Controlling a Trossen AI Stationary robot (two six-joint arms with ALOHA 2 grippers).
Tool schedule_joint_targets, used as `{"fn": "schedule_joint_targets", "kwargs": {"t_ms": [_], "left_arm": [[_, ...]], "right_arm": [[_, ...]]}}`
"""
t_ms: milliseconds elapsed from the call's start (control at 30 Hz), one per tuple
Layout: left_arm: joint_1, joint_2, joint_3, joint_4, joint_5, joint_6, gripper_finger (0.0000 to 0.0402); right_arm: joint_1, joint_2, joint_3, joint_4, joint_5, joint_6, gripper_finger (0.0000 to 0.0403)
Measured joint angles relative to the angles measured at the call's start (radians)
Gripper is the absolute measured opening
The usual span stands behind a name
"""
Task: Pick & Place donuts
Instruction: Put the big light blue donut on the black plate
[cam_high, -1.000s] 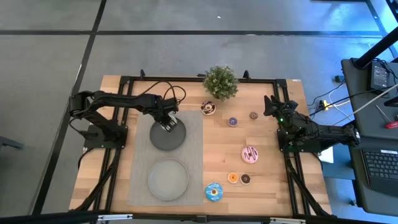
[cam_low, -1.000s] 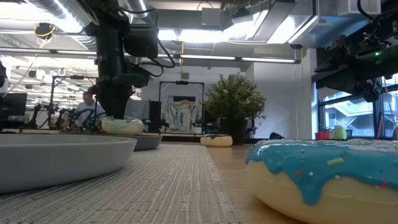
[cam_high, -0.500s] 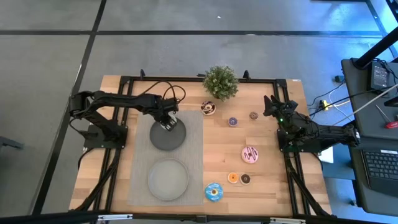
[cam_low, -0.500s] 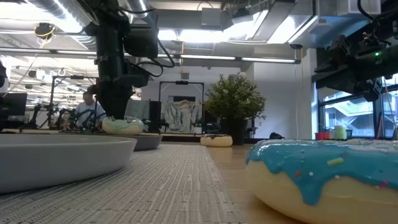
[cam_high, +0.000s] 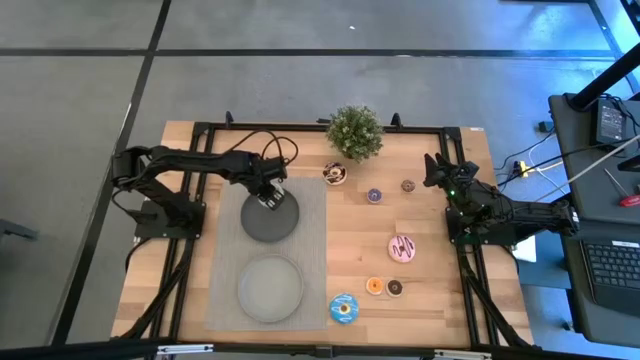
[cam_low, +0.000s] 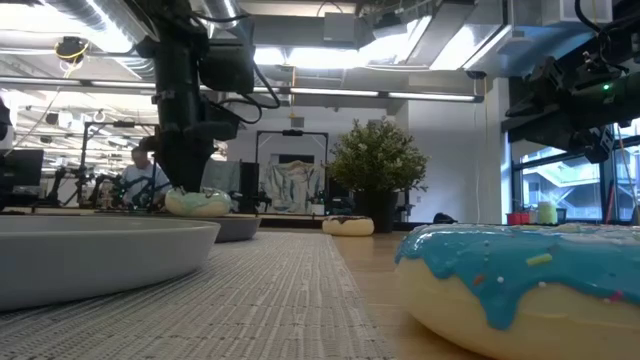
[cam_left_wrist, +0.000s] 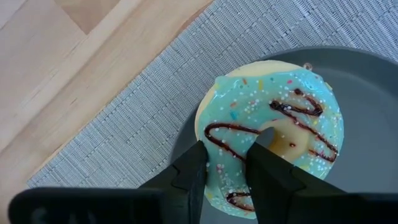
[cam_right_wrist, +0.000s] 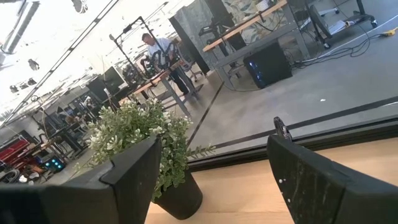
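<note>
Green donut (cam_left_wrist: 267, 124), mint-glazed with chocolate squiggles and sprinkles, lying on the far grey plate (cam_high: 270, 217) near that plate's rim toward the left arm; also visible in the low view (cam_low: 197, 202) atop the plate's edge. Gripped by the left pincer (cam_left_wrist: 224, 171), fingers (cam_left_wrist: 189, 177) clenched across one side of the ring, one finger outside the rim and the other at the centre hole. Left pincer seen from above (cam_high: 269, 197) at the far edge of that plate, arm reaching in from the bench's left side.

Near grey plate (cam_high: 269, 289) bare on the same woven grey mat (cam_high: 225, 260).

Remaining donuts spread over the bare wood to the right of the mat: chocolate-white donut (cam_high: 335, 173) just in front of the potted plant (cam_high: 355, 131); mini purple donut (cam_high: 374, 196) and a mini dark brown donut (cam_high: 408, 185) near each other further right; pink-striped donut (cam_high: 402, 248) mid-bench; mini orange donut (cam_high: 374, 286) beside a second small dark donut (cam_high: 395, 288); blue donut (cam_high: 344, 309) close to the near edge, filling the low view's foreground (cam_low: 520, 285).

Right pincer (cam_high: 433, 170) held above the bench's right edge, well apart from every donut, fingers spread wide and holding nothing, facing the plant in the right wrist view (cam_right_wrist: 146, 146).
</note>
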Motion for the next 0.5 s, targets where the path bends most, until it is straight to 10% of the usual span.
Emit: {"fn": "schedule_joint_targets", "kwargs": {"t_ms": [500], "left_arm": [[0.0, 0.062, 0.0, 0.0, -0.009, -0.018, 0.0108]], "right_arm": [[0.0, 0.0, 0.0, 0.0, 0.0, 0.001, 0.0294]]}}
